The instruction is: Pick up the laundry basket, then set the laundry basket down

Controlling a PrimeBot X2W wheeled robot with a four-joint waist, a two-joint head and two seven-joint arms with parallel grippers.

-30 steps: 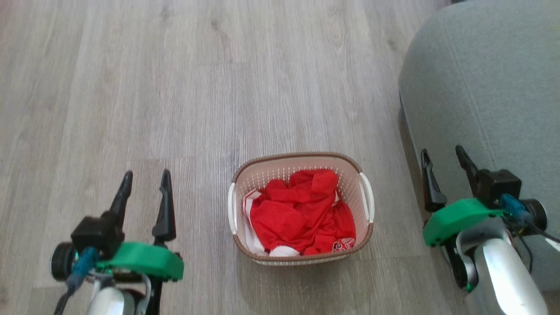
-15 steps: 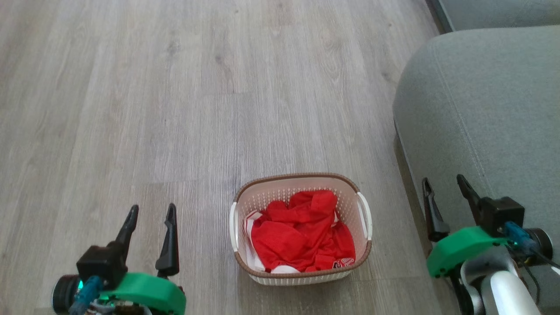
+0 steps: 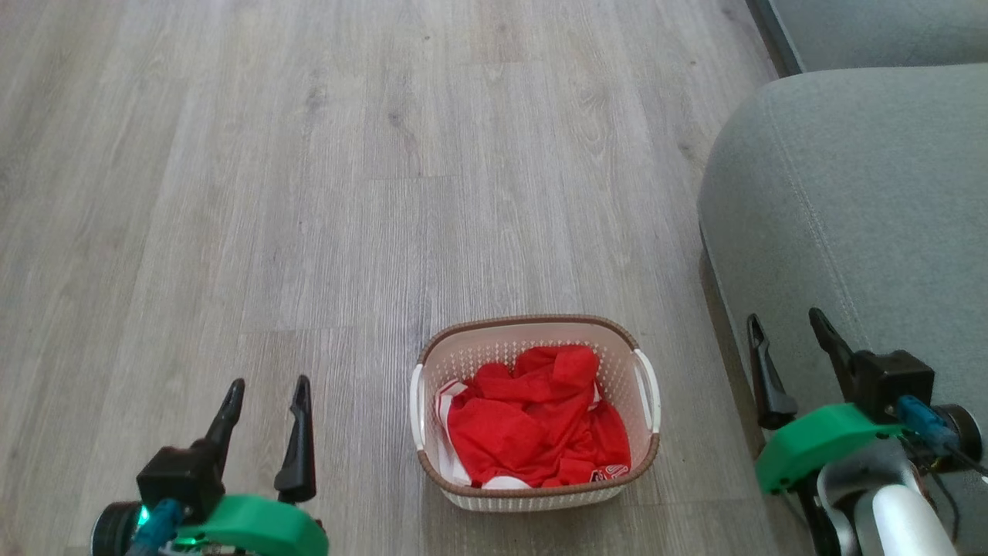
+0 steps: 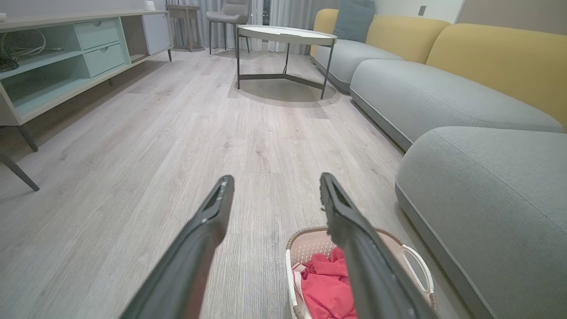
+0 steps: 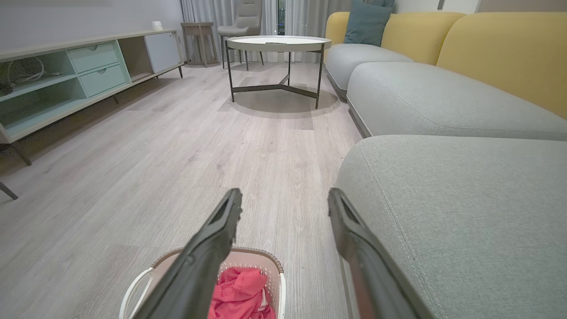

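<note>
Sitting on pale plank floor (image 3: 309, 193) in the head view, the laundry basket (image 3: 532, 319) lies between left gripper (image 3: 269, 382) and right gripper (image 3: 783, 315), both spread, empty. Left wrist view: round coffee table (image 4: 285, 34) far off. Right wrist view: grey sofa (image 5: 443, 199) right, sideboard (image 5: 66, 75) left.

Home living room: grey-yellow sofa (image 5: 443, 97), round coffee table (image 5: 279, 43), low sideboard (image 5: 95, 57)

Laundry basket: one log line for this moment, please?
laundry basket: on floor, red cloth inside, untouched | left gripper: open | right gripper: open
</note>
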